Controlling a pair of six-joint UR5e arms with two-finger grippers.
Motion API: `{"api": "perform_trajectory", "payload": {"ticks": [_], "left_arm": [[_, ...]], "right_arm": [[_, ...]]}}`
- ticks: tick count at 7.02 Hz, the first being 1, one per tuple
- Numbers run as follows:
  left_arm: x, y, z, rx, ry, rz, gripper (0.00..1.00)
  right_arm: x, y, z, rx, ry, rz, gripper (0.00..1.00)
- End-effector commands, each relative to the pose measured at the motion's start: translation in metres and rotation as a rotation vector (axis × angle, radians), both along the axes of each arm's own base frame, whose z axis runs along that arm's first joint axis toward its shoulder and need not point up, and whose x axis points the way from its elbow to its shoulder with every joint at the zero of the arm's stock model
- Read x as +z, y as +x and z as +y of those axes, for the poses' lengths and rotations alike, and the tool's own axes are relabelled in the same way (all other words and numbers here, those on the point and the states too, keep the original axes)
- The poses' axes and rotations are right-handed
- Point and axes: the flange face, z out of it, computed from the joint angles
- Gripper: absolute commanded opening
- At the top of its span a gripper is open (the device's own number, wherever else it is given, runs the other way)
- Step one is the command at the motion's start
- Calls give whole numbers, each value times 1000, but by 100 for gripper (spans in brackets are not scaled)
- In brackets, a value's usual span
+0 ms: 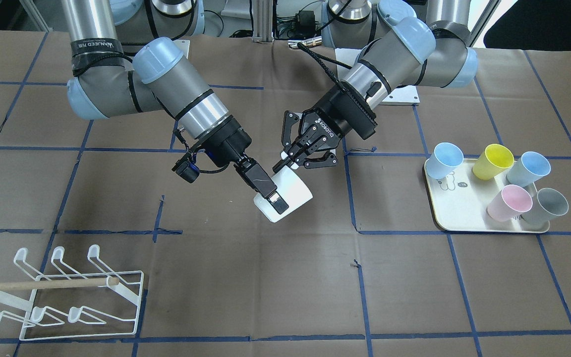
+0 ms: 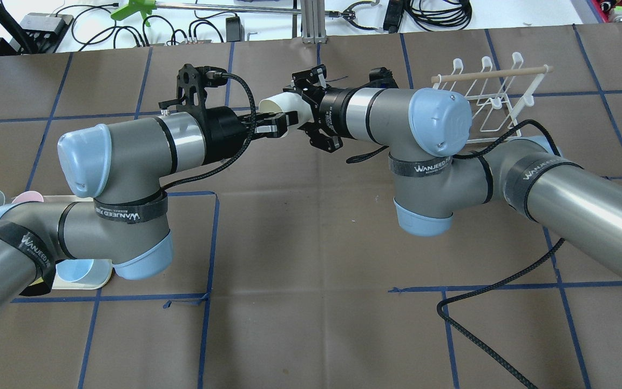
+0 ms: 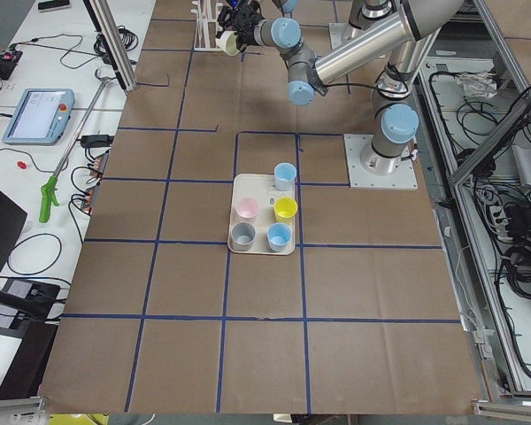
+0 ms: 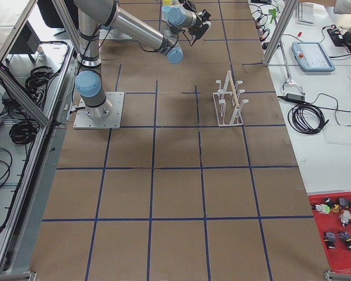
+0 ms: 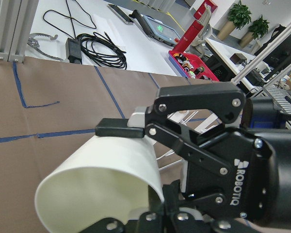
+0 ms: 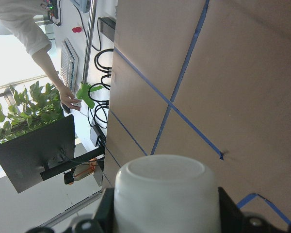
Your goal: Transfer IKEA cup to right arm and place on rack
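A white cup [image 1: 293, 191] hangs tilted in the air over the table's middle, between both grippers. It also shows in the overhead view [image 2: 281, 102]. My left gripper [image 1: 290, 161] comes from the tray side and its fingertips pinch the cup's upper end. My right gripper [image 1: 270, 196], on the arm with the lettered strap [image 1: 94, 47], has one long finger lying on the cup near its lower rim. In the right wrist view the cup [image 6: 165, 194] sits tight between that gripper's two fingers. The white wire rack [image 1: 67, 297] with its wooden dowel stands empty near the table's front edge on my right.
A cream tray [image 1: 456, 208] on my left side holds several pastel cups: blue [image 1: 444, 158], yellow [image 1: 493, 161], pink [image 1: 508, 203] and grey [image 1: 545, 206]. Blue tape lines cross the brown table cover. A black cable [image 2: 484, 292] hangs in a loop from my right arm.
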Motion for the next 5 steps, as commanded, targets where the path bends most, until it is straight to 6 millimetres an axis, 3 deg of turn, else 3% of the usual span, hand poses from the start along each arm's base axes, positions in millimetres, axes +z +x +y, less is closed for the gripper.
{"api": "perform_trajectory", "payload": {"ticks": [1,2,3,4,5], "left_arm": [[0,0,0,2,2,0,0],[0,1,0,17,14,4,26],[-1,1,-2,30,30,14,80],[4,1,3,34,25,18,92],[12,2,7,38,16,22,98]], "right_arm": [[1,0,1,-1,-3,1,41],[1,-1,0,1,13,4,41],[1,-1,-1,1,13,4,40],[1,-1,-1,1,13,4,39],[1,-1,-1,1,13,4,39]]}}
